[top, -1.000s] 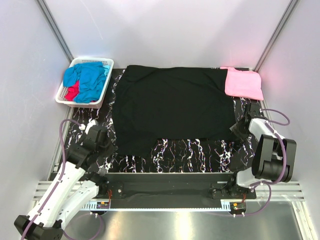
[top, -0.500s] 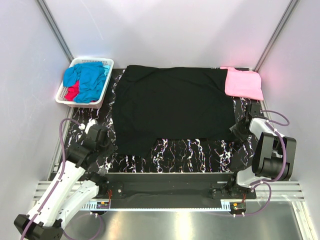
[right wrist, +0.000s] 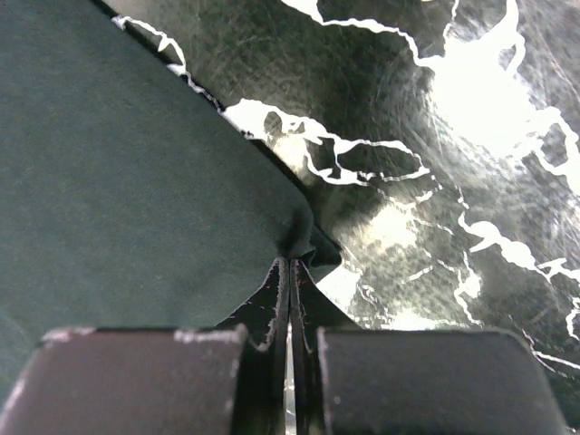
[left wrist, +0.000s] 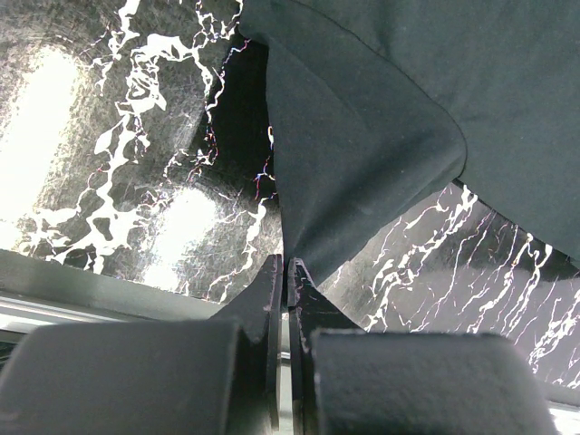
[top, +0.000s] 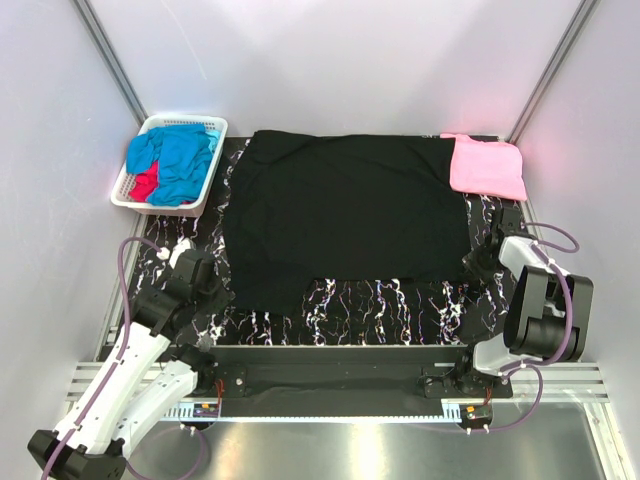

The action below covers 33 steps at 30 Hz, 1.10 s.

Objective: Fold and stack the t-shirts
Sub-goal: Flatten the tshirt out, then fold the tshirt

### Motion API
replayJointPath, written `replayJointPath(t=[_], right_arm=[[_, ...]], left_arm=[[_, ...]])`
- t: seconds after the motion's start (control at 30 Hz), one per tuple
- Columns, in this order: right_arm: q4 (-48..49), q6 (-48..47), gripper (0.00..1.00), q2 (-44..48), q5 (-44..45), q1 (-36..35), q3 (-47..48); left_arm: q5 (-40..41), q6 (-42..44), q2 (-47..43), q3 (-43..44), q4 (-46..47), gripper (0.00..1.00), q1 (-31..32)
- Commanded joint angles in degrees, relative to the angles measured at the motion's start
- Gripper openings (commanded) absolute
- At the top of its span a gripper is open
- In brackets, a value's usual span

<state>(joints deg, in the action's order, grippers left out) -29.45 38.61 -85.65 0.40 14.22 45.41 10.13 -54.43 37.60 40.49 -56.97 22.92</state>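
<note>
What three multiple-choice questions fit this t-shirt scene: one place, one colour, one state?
1. Where is the pink t-shirt?
A) far right, beside the black t-shirt
B) near left
C) in the middle
2. Which colours of cloth are in the white basket?
A) green
B) blue and red
C) yellow
3. The right gripper is:
A) wide open
B) shut on nothing
C) shut on the black t-shirt
Answers: 1 A, the top view shows it there; 2 B, blue cloth and red cloth show; 3 C, its wrist view shows the tips pinching a black corner.
</note>
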Motion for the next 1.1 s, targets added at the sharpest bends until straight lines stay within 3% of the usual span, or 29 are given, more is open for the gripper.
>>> replayJointPath(t=[0.0, 0.53, 0.83, 1.07], right_arm=[[-2.7, 0.0, 0.00, 4.4, 0.5, 0.2, 1.8], [-9.1, 0.7, 0.00, 14.9, -2.2, 0.2, 3.5], [-13.9, 1.2, 0.00, 27.0, -4.4, 0.2, -2.3], [-18.8, 1.3, 0.00, 32.6, -4.5, 0.2, -1.0]], left_arm=[[1.4, 0.3, -0.3, 2.8, 0.5, 0.00, -0.1], [0.0, -0.2, -1.8, 4.9, -0.2, 0.00, -0.1], [-1.9, -1.9, -6.2, 5.8, -4.0, 0.00, -0.1], [-0.9, -3.4, -10.4, 8.7, -9.5, 0.00, 0.0]])
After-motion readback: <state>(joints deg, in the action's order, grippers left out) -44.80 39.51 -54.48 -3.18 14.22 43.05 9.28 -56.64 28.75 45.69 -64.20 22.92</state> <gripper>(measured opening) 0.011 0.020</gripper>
